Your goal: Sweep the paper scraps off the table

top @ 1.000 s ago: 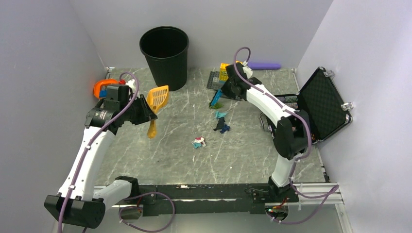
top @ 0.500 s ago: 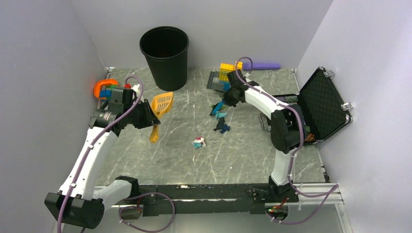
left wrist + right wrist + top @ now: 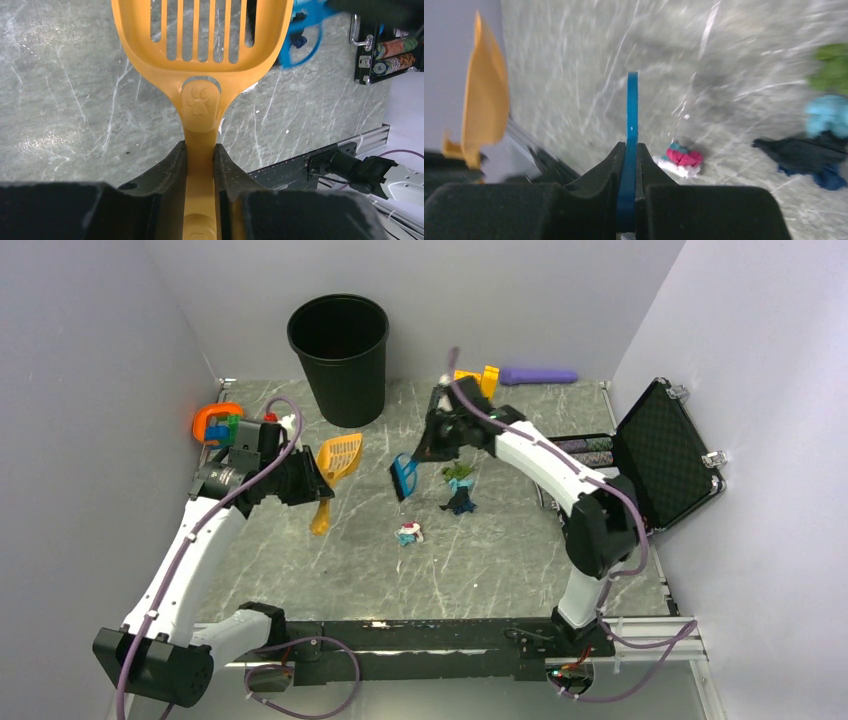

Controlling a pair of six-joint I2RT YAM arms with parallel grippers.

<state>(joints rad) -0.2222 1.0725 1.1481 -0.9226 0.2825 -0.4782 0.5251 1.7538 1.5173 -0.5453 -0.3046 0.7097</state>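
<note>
The paper scraps lie mid-table: a pink, white and teal wad (image 3: pixel 409 533) (image 3: pixel 681 157), and a cluster of navy (image 3: pixel 460 504) (image 3: pixel 804 152), teal (image 3: pixel 826 115) and green (image 3: pixel 460 472) (image 3: pixel 834 67) scraps to its right. My left gripper (image 3: pixel 305 483) (image 3: pixel 200 150) is shut on the handle of an orange slotted scoop (image 3: pixel 338 457) (image 3: pixel 202 45), held above the table (image 3: pixel 300 560) left of the scraps. My right gripper (image 3: pixel 430 445) (image 3: pixel 628 150) is shut on a flat blue sweeping tool (image 3: pixel 404 477) (image 3: pixel 632 110), held just left of the cluster, above the pink wad.
A black bin (image 3: pixel 339 345) stands at the back. An open black case (image 3: pixel 665 455) with poker chips (image 3: pixel 590 450) sits at the right. Yellow and orange bricks (image 3: pixel 478 378) and a purple object (image 3: pixel 538 374) lie at the back edge. An orange clamp-like toy (image 3: pixel 215 420) sits far left.
My right arm swung left with the blue tool, from the back by the bricks to the table's middle. The green scrap shifted towards the cluster. My left gripper moved slightly right with the scoop.
</note>
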